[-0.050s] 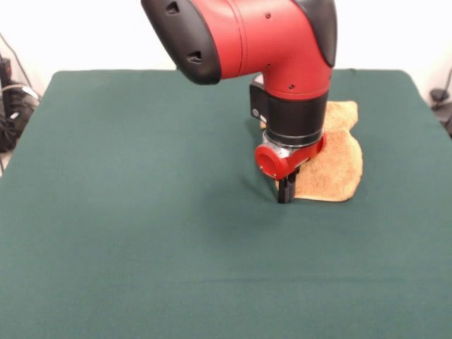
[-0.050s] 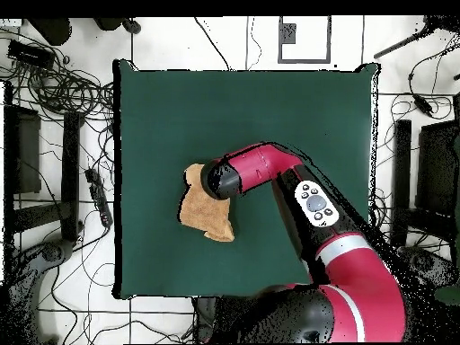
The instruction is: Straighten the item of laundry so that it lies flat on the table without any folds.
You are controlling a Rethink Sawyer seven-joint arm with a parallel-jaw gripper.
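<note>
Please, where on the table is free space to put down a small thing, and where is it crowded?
The table is bare along the whole camera-side strip in the front view and across its picture-left half. It is crowded only at the picture-right far part, where the towel lies with the end effector down at its edge.

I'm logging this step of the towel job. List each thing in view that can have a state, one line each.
towel: rumpled with uneven edges, not flat, partly hidden behind the arm, lying on the table.
gripper: lowered to the table at the towel's edge; open or shut cannot be told.
arm: stretched over the table, wrist pointing down over the towel.
table: green top, bearing the towel.
</note>
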